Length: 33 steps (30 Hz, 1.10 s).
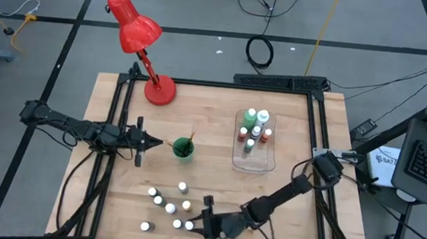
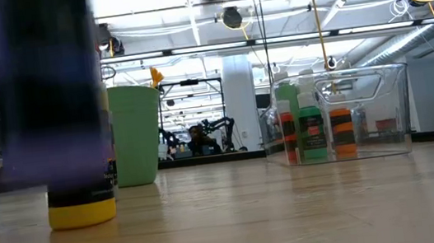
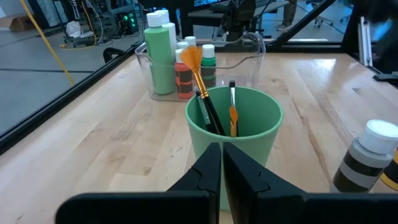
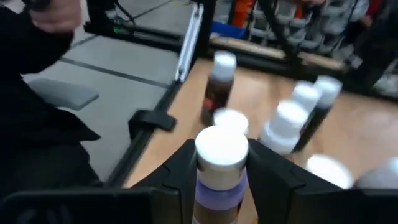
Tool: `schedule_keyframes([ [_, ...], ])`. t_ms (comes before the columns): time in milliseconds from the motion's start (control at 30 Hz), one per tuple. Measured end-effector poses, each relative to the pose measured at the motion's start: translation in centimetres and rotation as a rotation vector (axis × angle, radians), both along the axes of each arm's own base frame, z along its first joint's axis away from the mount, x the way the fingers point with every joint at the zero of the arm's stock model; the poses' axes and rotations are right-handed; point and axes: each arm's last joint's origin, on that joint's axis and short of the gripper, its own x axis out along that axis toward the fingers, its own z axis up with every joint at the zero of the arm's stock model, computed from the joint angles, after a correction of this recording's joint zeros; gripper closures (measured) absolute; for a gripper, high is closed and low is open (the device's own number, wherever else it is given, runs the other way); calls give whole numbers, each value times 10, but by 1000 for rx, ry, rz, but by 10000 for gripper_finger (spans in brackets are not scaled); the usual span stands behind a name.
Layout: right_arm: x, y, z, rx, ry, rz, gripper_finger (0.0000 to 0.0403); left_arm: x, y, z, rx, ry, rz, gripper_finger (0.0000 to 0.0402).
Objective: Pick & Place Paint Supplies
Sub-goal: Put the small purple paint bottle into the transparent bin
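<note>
The right gripper (image 1: 206, 227) moves high over the table's near edge, above the loose white-capped paint bottles (image 1: 169, 203). In the right wrist view its two dark fingers (image 4: 180, 163) stand on either side of a white-capped bottle (image 4: 221, 165) with a purple band; they look to be touching its sides, though the blur makes a firm pinch hard to confirm. The other small bottles stand below it on the wood. The left gripper (image 1: 153, 140) hovers just beside the green cup (image 1: 184, 148), its fingers (image 3: 208, 171) pressed together. The cup holds paintbrushes (image 3: 203, 93). Further right, the clear tray (image 1: 252, 165) holds green, orange and red bottles (image 1: 255, 127). A red lamp (image 1: 138, 33) stands at the far left corner.
</note>
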Motion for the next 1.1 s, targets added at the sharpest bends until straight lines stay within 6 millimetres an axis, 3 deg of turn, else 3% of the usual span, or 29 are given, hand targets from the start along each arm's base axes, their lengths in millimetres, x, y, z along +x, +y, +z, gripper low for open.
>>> schedule_keyframes([
  [100,-22,6,38,-68,-21,-69,298,0,0,0,-1,1,0,380],
  [200,-51,5,88,-138,-85,-207,298,0,0,0,-2,0,0,380],
  [333,-92,-15,152,-250,-148,-425,298,0,0,0,-3,0,1,380],
  [500,-131,-63,182,-320,-36,-539,297,0,0,0,-4,0,1,380],
  [567,-142,-83,178,-289,7,-613,292,0,0,0,-5,0,1,380],
  [633,-151,-102,160,-266,40,-692,289,0,0,0,-5,1,1,380],
  [900,-184,-164,49,-107,84,-816,292,0,0,0,-8,1,2,380],
  [1100,-202,-196,11,11,10,-792,294,0,1,0,1,-1,26,380],
])
